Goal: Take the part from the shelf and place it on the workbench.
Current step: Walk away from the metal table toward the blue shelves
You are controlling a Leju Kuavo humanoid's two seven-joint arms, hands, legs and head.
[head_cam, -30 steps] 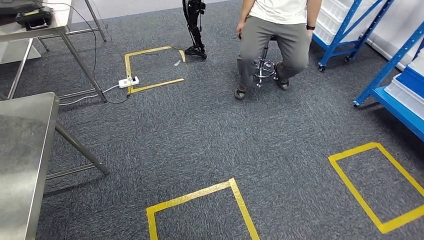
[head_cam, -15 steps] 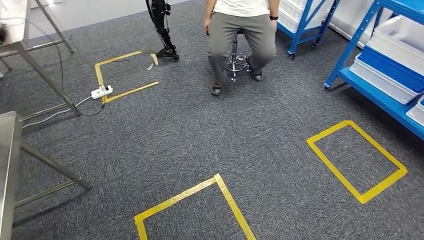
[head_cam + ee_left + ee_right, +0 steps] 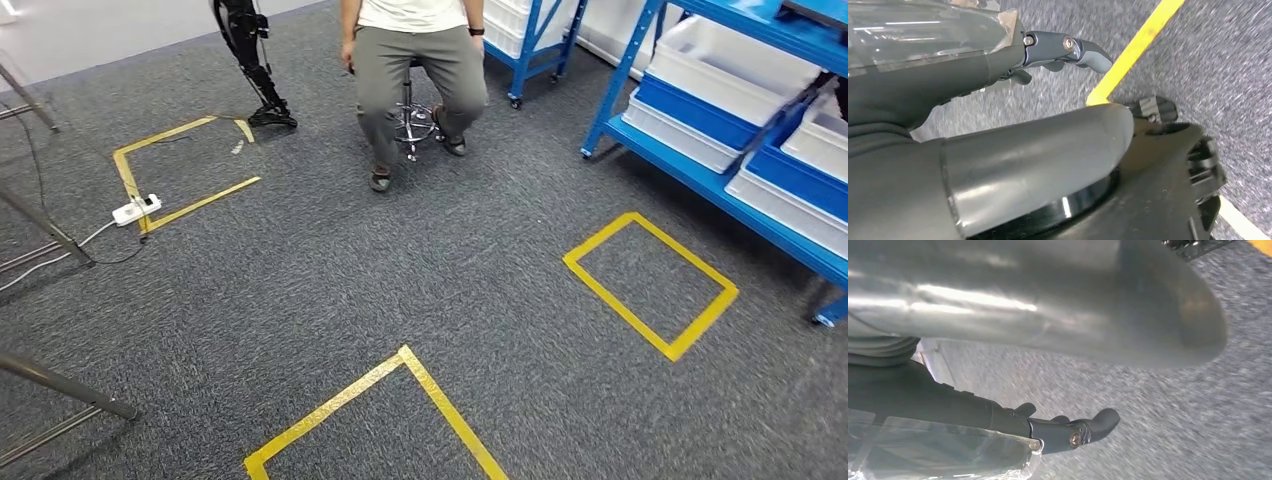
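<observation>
- Camera pan: since the earlier head views the whole scene has shifted left, so the robot is turning right toward the blue shelf; the bench top has left the picture, and only its steel legs show at the near left. The things themselves have not moved.
- Task part: not identifiable. The shelf carries white and blue bins on the far right; their contents are hidden at this angle.
- Left hand: hangs over the carpet, fingers apart and lightly curled, holding nothing.
- Right hand: hangs likewise, fingers loose, holding nothing.
- Risk, person: a person sits on a wheeled stool at the far centre, near the shelf end. A wide turn or step could bring an arm close.
- Risk, cable: a power strip and its cord lie on the floor at the far left, near the bench legs; judged a trip hazard on the return walk.
- Risk, shelf edge: the lower blue rail projects toward the walkway; approaching too close could strike it.
- Open room: carpet between the two yellow tape squares, near centre and right, offers a free path; the right square lies just beside the shelf.
</observation>
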